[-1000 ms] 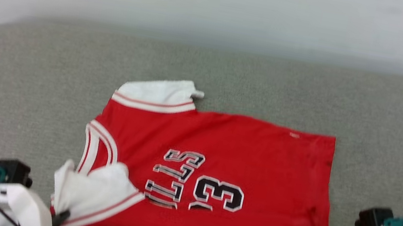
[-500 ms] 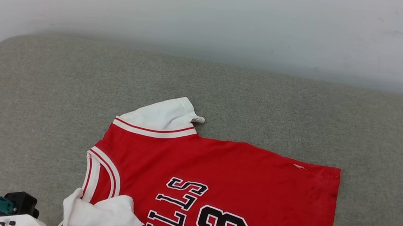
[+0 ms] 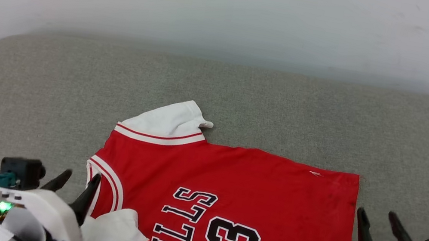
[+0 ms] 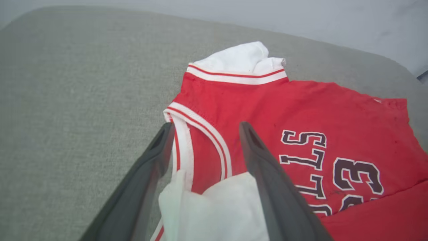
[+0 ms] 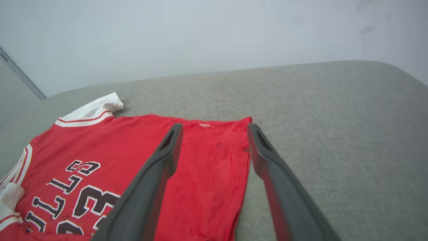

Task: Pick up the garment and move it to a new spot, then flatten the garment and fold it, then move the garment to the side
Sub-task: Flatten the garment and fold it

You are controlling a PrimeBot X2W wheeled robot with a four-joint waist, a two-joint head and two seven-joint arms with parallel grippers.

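Though spread wide, grippers: nothing is held by left gripper (image 3: 81,176) or right gripper (image 3: 376,215).
Sleeve (image 3: 113,228): unless smoothed, a crooked fold is risked.
Jersey (image 3: 252,179) near edge: possibly doubled over.

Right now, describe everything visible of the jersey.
The jersey is red cloth with black, white-outlined lettering and "23", white sleeves and red-and-white striped trim. It lies mostly flat on the grey cushion, neck toward the robot's left, hem toward its right. Its near edge is folded over the print, and the near sleeve is crumpled. The open left gripper is at the neck trim, the open right gripper at the hem; neither holds it.
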